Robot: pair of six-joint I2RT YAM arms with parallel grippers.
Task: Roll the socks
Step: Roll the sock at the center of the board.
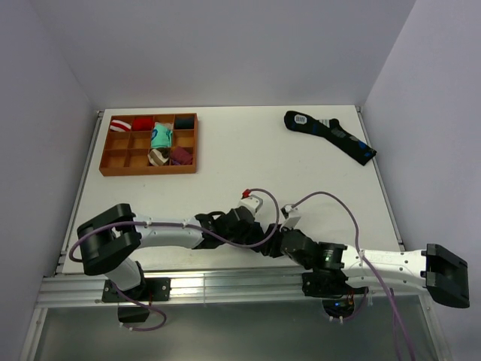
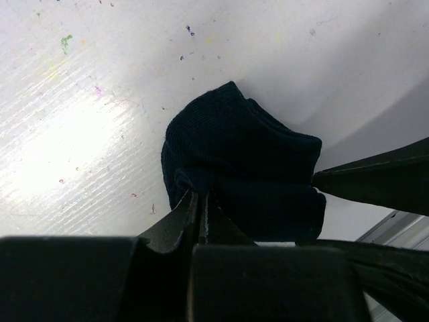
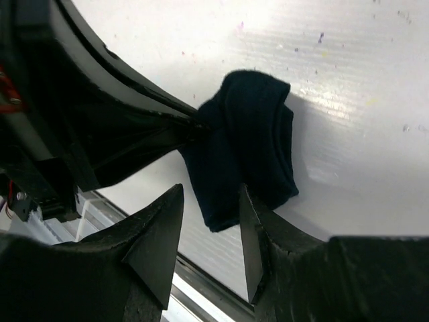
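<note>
Left tool (image 2: 201, 196) pinches an edge of the navy socks (image 2: 244, 168); right tool (image 3: 211, 189), fingers spread, straddles their opposite end.

The dark socks (image 3: 248, 134) dip their lower edge between the parted jaws.

The socks (image 2: 241, 168) are laid on the table (image 1: 248, 158) near its front edge, between the left end effector (image 2: 201, 204) and the right end effector (image 3: 211, 201). A tray (image 1: 149, 171) with sock bundles (image 1: 161, 138) in it is set at the back left. A long sock (image 1: 331, 135) is laid at the back right.
</note>
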